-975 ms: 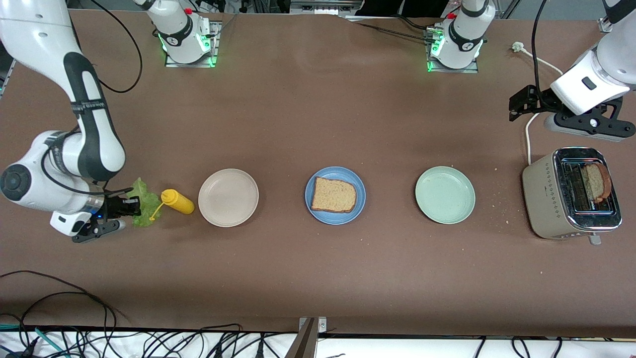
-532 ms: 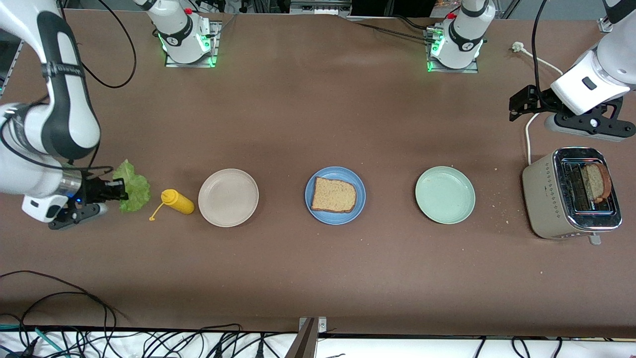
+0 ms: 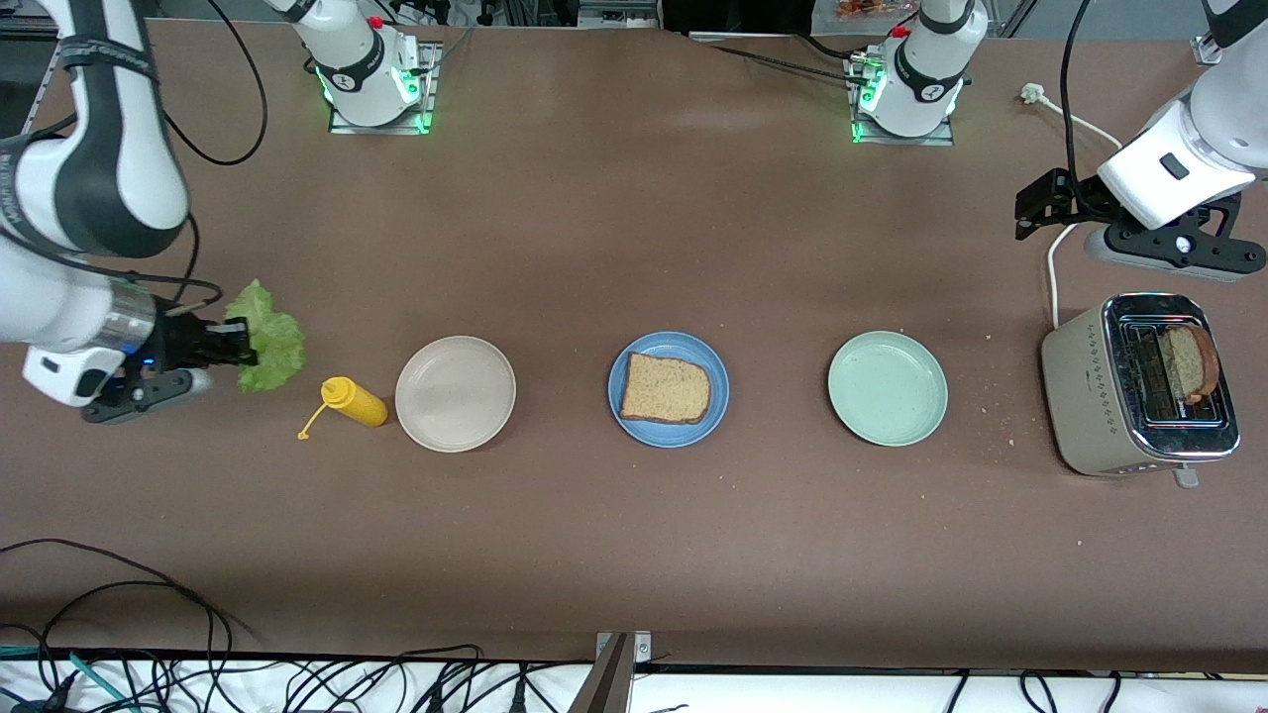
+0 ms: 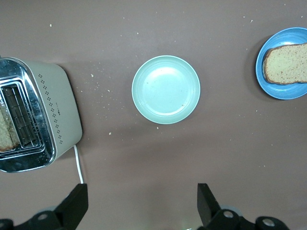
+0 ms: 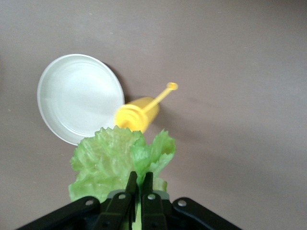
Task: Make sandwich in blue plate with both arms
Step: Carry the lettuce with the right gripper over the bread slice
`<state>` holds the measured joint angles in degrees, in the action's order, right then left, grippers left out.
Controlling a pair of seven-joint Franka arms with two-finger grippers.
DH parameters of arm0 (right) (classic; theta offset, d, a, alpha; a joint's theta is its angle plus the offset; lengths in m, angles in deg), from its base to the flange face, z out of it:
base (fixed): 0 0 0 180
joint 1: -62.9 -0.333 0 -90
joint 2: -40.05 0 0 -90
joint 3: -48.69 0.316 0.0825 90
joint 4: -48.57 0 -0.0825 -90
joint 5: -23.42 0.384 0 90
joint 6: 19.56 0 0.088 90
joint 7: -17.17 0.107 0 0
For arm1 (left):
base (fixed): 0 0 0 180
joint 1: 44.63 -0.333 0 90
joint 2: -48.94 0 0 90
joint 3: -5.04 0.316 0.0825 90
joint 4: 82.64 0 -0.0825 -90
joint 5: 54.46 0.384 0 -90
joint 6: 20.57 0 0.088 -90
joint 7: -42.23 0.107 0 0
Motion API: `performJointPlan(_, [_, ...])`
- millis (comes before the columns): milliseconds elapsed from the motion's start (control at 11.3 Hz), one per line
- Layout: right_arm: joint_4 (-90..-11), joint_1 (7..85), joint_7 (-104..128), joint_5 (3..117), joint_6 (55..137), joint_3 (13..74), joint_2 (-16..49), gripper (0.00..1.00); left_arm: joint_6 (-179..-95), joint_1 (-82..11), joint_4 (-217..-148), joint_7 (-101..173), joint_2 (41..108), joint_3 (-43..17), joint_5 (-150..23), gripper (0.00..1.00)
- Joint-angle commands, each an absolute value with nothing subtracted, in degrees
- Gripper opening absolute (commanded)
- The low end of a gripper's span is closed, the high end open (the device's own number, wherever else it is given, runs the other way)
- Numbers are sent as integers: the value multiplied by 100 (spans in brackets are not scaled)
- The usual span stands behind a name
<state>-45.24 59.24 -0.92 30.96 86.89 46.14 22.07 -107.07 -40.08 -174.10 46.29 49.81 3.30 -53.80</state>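
Note:
The blue plate point(image 3: 669, 388) sits mid-table with one brown bread slice point(image 3: 665, 389) on it; both show in the left wrist view, plate point(image 4: 261, 72) and slice point(image 4: 287, 64). A second bread slice point(image 3: 1187, 361) stands in the toaster point(image 3: 1139, 386). My right gripper point(image 3: 230, 347) is shut on the ruffled green lettuce leaf point(image 3: 267, 339) and holds it in the air over the table at the right arm's end; the right wrist view shows the leaf point(image 5: 115, 163) between the fingers. My left gripper point(image 3: 1035, 206) is open and empty, up over the table by the toaster.
A yellow squeeze bottle point(image 3: 354, 401) lies beside the beige plate point(image 3: 455, 393). A pale green plate point(image 3: 888, 387) sits between the blue plate and the toaster. A white cable point(image 3: 1056, 267) runs by the toaster. Crumbs lie around the green plate.
My right gripper has lifted the lettuce leaf off the table beside the yellow bottle and carried it up and toward the right arm's end. The left arm has not moved.

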Motion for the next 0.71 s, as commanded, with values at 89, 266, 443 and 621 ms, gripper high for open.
performJointPlan(89, [-4258, 4631, 1651, 3177, 8714, 4289, 1976, 0, -10592, -4041, -17307, 4610, 4991, 320, -5437, 100])
performJointPlan(266, [-3926, 4060, 2732, 3177, 8723, 4280, 1722, 0, -10592, -4041, -17316, 4610, 4991, 320, -5437, 100])
performJointPlan(443, [-3512, 3585, 3498, 3177, 8723, 4280, 1405, 0, -10583, -4041, -17316, 4610, 4991, 320, -5437, 100])
performJointPlan(621, [-3134, 3198, 4279, 3177, 8740, 4280, 1019, 0, -10574, -4041, -17316, 4610, 4991, 320, -5437, 100])
